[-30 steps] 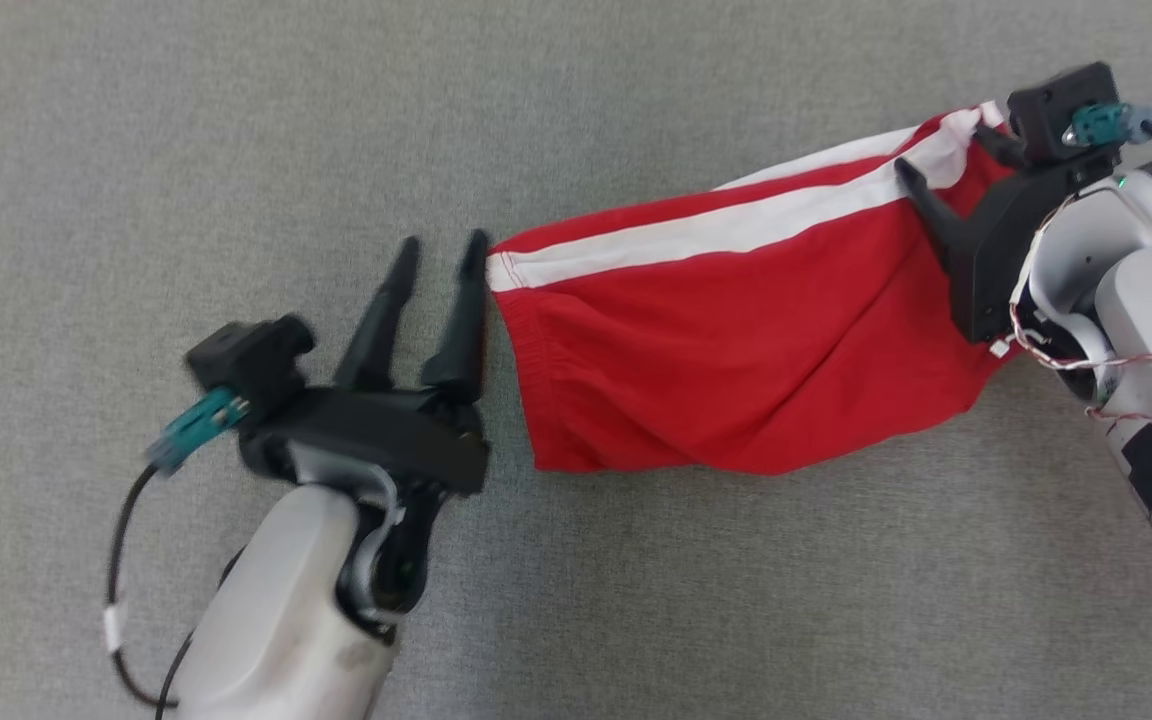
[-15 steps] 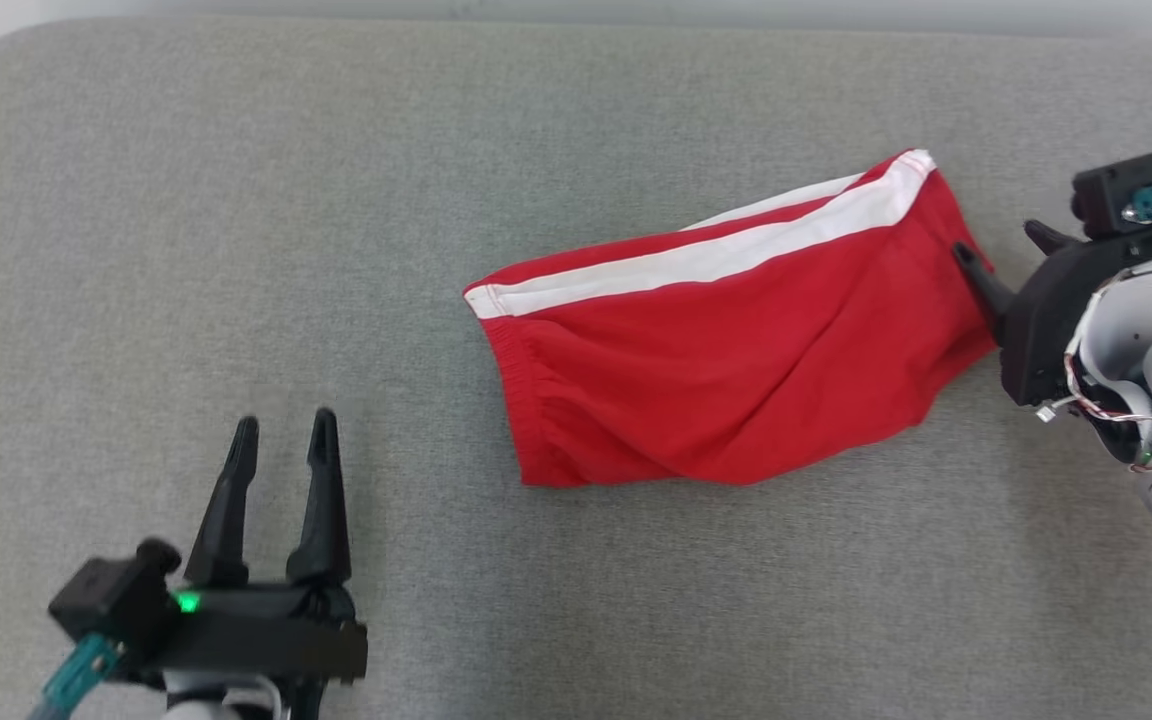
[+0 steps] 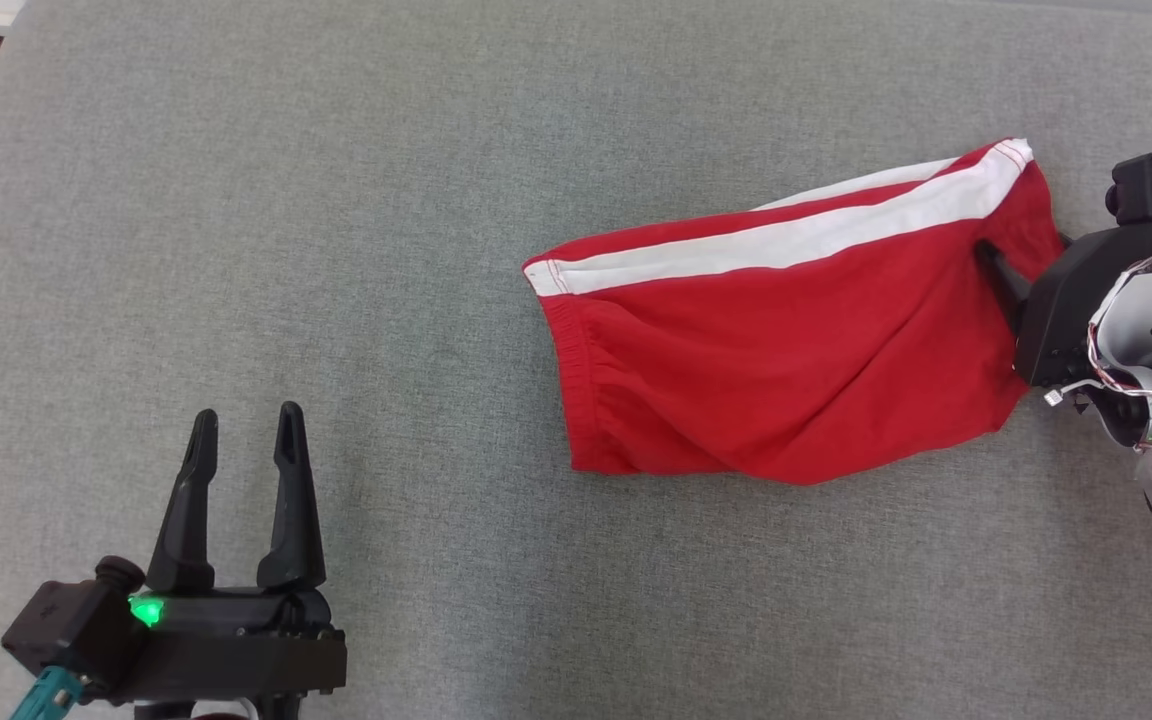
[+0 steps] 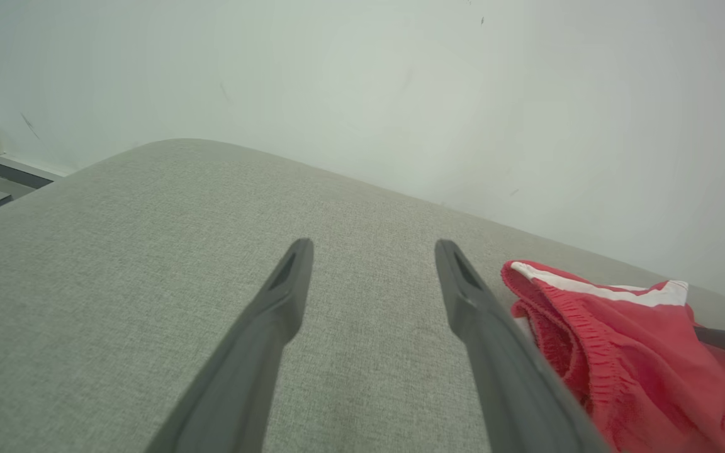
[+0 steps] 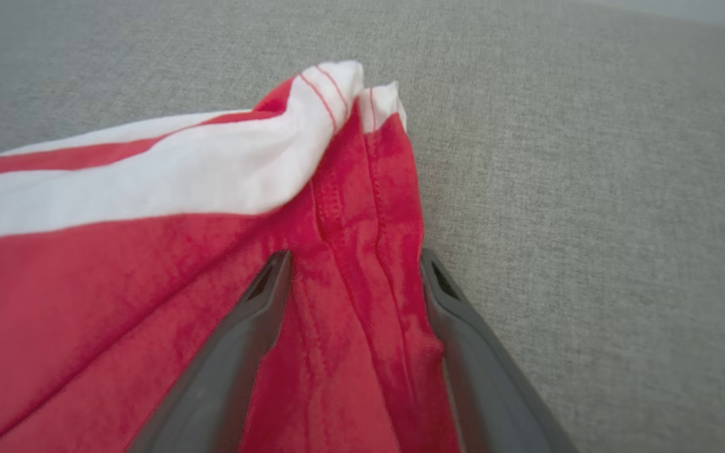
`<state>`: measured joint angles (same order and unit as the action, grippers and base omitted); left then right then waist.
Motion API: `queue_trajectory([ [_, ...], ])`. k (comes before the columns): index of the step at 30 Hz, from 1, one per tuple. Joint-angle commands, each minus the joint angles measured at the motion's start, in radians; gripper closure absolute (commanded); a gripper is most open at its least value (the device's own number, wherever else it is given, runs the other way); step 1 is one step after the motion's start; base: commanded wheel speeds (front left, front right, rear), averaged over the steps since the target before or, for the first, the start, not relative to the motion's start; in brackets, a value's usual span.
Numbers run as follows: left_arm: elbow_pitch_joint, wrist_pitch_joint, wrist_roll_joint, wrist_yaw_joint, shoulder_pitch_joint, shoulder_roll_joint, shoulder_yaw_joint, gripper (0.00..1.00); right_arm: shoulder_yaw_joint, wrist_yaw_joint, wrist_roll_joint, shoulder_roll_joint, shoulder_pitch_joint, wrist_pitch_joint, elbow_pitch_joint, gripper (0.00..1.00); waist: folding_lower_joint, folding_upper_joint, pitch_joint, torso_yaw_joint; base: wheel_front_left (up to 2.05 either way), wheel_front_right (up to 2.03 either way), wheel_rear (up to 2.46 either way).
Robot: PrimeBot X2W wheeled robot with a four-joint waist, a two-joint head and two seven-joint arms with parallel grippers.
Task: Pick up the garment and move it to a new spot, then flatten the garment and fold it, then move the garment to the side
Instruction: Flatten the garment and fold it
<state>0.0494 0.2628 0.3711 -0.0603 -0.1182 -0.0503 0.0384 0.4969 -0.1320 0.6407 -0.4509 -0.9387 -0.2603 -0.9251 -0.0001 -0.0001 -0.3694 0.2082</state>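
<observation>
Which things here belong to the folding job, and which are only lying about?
For the job:
- shorts, red with a white stripe
- left end effector, open, apart from the shorts
- right end effector, open, astride the shorts' edge

Just there:
- grey cushion under everything
- wall behind

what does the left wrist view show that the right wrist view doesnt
Left wrist view, not the right wrist one: the left gripper open above the grey cushion, clear of the cloth, a pale wall behind, and an elastic waistband. Right wrist view, not the left one: the right gripper open, its fingers astride a fold by the leg hem. Both: the red shorts with a white stripe, lying on that cushion.
</observation>
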Motion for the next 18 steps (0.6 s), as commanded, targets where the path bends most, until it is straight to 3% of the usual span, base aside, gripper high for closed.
queue_trajectory([
  [1, 0.007, 0.002, 0.000, 0.005, 0.010, 0.000, 0.004, 0.00, 0.020, 0.003, -0.008, 0.016, 0.034, -0.035, -0.037, 0.00, 0.0001, 0.0001, -0.002, 0.004, 0.00, 0.00, 0.00],
  [3, 0.011, 0.002, -0.002, 0.006, 0.010, 0.000, 0.007, 0.00, 0.026, 0.003, -0.011, 0.017, 0.040, -0.047, -0.047, 0.01, 0.0001, 0.0001, 0.000, 0.003, 0.00, 0.00, 0.00],
  [4, 0.013, 0.002, 0.000, 0.007, 0.011, 0.000, 0.007, 0.00, 0.028, 0.003, -0.014, 0.015, 0.044, -0.053, -0.057, 0.36, 0.0001, 0.0001, 0.001, 0.002, 0.00, 0.00, 0.00],
  [5, 0.012, 0.002, -0.001, 0.007, 0.012, 0.000, 0.009, 0.00, 0.033, 0.003, -0.022, 0.014, 0.047, -0.053, -0.061, 0.90, 0.0001, 0.0001, 0.004, -0.001, 0.00, 0.00, 0.00],
  [6, 0.015, 0.002, -0.003, 0.008, 0.013, 0.000, 0.012, 0.00, 0.037, 0.003, -0.023, 0.014, 0.052, -0.055, -0.066, 1.00, 0.0001, 0.0001, 0.008, -0.004, 0.00, 0.00, 0.00],
  [18, -0.014, 0.002, -0.027, -0.022, 0.035, 0.000, 0.004, 0.00, 0.028, 0.003, -0.097, 0.013, 0.058, 0.041, -0.091, 1.00, 0.0001, 0.0001, 0.099, -0.088, 0.00, 0.00, 0.00],
])
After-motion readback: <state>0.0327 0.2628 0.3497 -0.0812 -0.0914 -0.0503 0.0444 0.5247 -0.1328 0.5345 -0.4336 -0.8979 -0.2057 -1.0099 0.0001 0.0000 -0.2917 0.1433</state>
